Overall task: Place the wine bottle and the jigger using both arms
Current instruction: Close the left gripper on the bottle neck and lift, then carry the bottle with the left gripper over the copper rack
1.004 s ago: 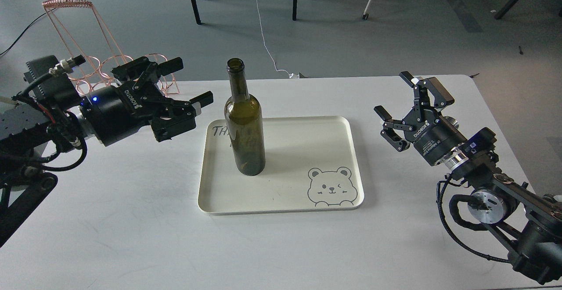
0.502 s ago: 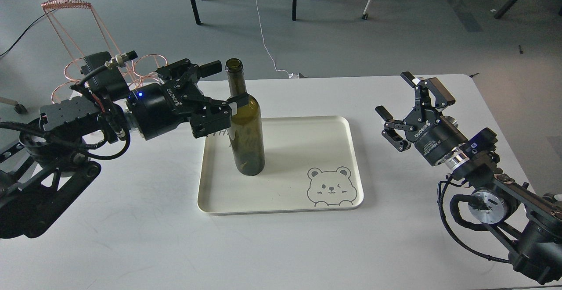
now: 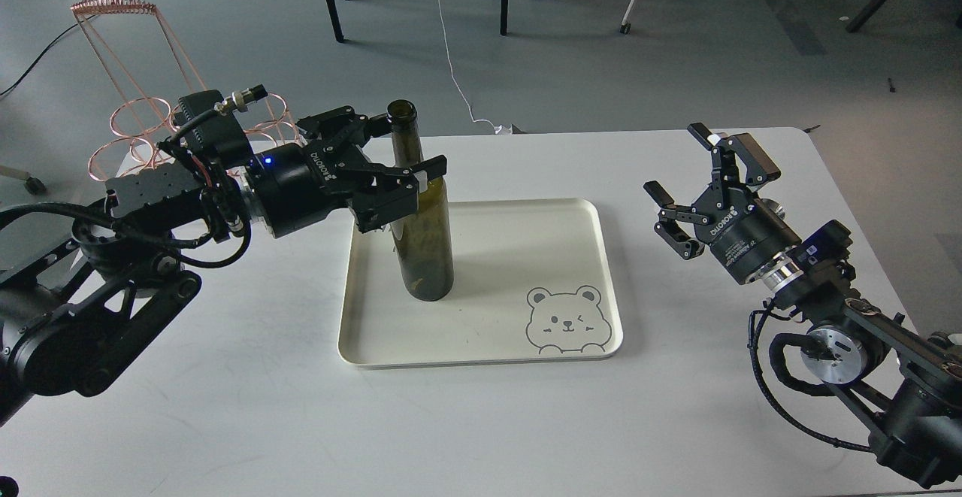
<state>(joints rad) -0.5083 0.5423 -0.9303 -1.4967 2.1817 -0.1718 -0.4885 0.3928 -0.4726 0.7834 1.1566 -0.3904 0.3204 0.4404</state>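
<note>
The dark olive-green wine bottle [image 3: 425, 249] stands upright on the left part of the cream tray [image 3: 518, 249]. My left gripper [image 3: 406, 147] is open, with its fingers on either side of the bottle's neck and shoulder; one fingertip [image 3: 432, 170] crosses in front of the glass. My right gripper [image 3: 703, 174] is open and empty, above the table to the right of the tray. The jigger is mostly hidden behind my right gripper.
A copper wire rack [image 3: 139, 113] stands at the table's back left, behind my left arm. The tray has a bear drawing [image 3: 565, 320] at its front right corner. Chair legs and a white cable [image 3: 451, 53] are on the floor beyond the table's far edge.
My left arm has moved right, from beside the tray to the bottle, and its open fingers now straddle the bottle's neck. The bottle and my right arm have not moved.
</note>
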